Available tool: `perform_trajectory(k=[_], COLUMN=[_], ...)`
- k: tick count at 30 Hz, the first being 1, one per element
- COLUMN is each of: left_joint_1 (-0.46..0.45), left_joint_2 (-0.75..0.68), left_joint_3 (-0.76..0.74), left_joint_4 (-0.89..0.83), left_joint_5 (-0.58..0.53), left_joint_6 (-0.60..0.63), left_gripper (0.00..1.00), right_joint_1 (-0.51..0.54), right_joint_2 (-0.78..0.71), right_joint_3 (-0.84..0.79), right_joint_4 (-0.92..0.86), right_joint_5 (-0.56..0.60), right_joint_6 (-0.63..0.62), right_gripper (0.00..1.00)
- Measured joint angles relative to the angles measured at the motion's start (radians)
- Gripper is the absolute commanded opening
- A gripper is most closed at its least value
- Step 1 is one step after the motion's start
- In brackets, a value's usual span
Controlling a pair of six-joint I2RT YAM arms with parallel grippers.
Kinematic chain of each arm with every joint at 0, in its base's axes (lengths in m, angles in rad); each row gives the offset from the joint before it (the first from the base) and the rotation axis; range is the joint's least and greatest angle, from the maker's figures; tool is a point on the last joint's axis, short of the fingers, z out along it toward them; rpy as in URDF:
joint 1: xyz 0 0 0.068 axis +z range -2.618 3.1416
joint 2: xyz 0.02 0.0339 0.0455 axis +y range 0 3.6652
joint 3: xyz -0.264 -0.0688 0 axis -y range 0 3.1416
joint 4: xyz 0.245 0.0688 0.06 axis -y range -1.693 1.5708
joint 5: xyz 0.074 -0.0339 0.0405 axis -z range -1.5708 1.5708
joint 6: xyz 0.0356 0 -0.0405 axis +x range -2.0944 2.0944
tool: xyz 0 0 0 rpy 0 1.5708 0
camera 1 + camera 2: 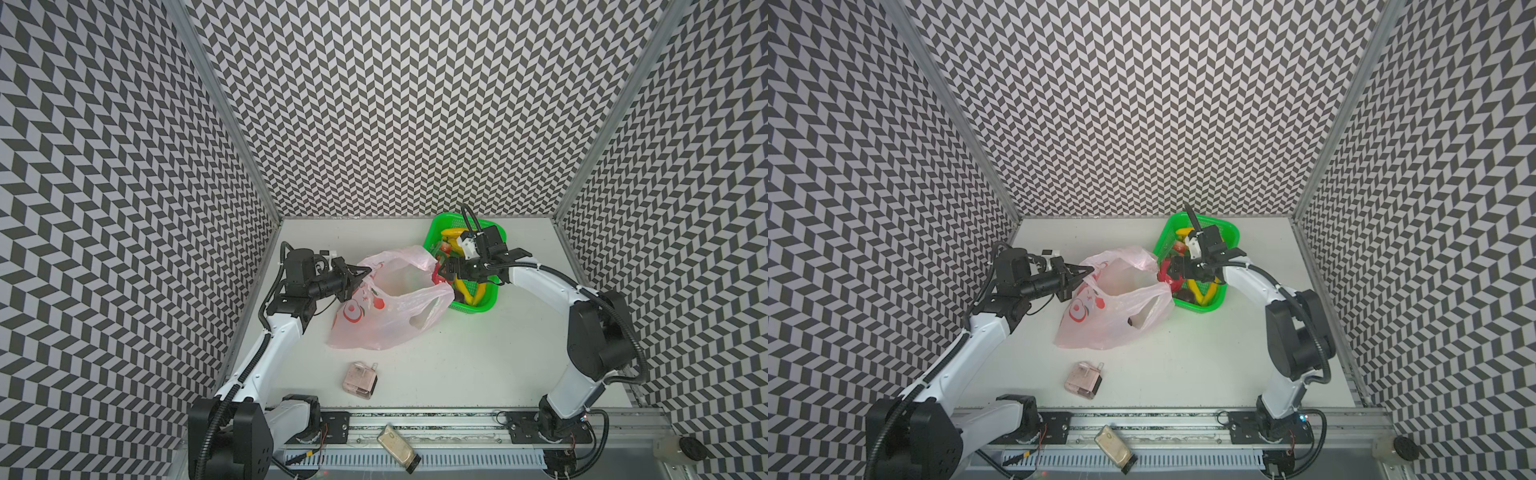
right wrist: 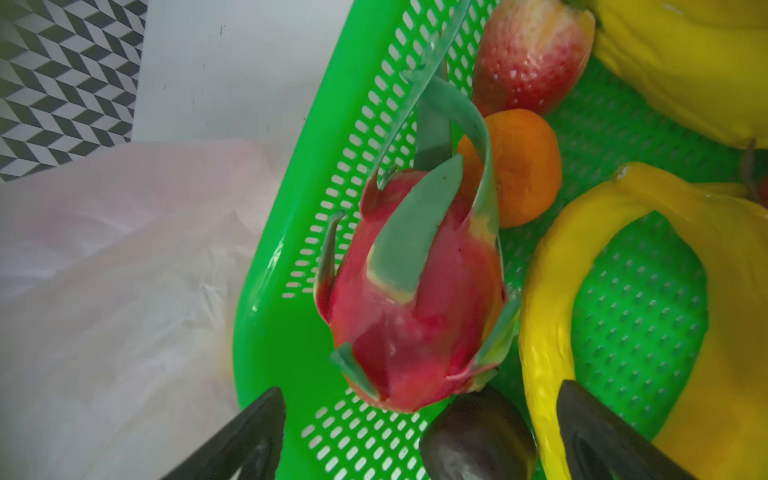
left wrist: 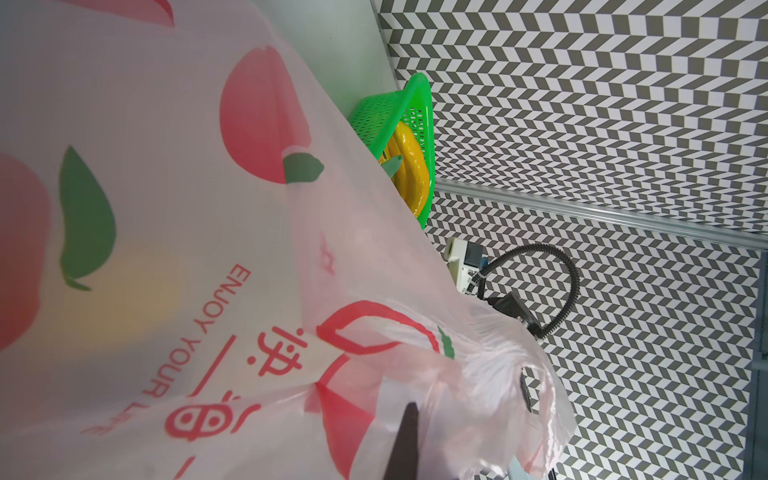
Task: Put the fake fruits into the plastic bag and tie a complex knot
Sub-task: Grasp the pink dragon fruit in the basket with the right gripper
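Observation:
The pale pink plastic bag (image 1: 390, 307) (image 1: 1113, 316) lies on the table with its mouth held open. My left gripper (image 1: 365, 272) (image 3: 409, 415) is shut on the bag's left rim film. The fake fruits sit in a green basket (image 1: 478, 305) (image 2: 282, 249): a pink dragon fruit (image 2: 415, 299), a strawberry (image 2: 532, 54), an orange (image 2: 515, 166), yellow bananas (image 2: 552, 291) and a dark brown round one (image 2: 478, 436). My right gripper (image 1: 442, 270) (image 2: 422, 388) hangs open over the basket's bag-side edge, its fingers either side of the dragon fruit's end. No knot is in view.
A small pinkish clear box (image 1: 360, 380) (image 1: 1082, 379) stands on the table in front of the bag. A tan object (image 1: 397, 446) lies on the front rail. The basket touches the bag's right side. Chevron walls close in left, back and right.

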Motion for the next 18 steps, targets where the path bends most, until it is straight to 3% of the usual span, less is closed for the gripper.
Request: perform_trajectory(k=[9, 18], left_joint_1=[0.000, 0.000], left_joint_2=[0.000, 0.000], left_joint_3=[0.000, 0.000], left_joint_4=[-0.006, -0.015], left_joint_5=[0.001, 0.001], left_joint_6=[0.005, 0.014], left_gripper=[0.00, 0.00], right_joint_1=[0.006, 0.011], right_joint_2=[0.103, 0.171], right_joint_3=[0.045, 0.073], right_joint_4=[-0.011, 0.050], right_joint_5=[-0.003, -0.080], right_joint_6=[0.028, 0.058], right_gripper=[0.99, 0.99])
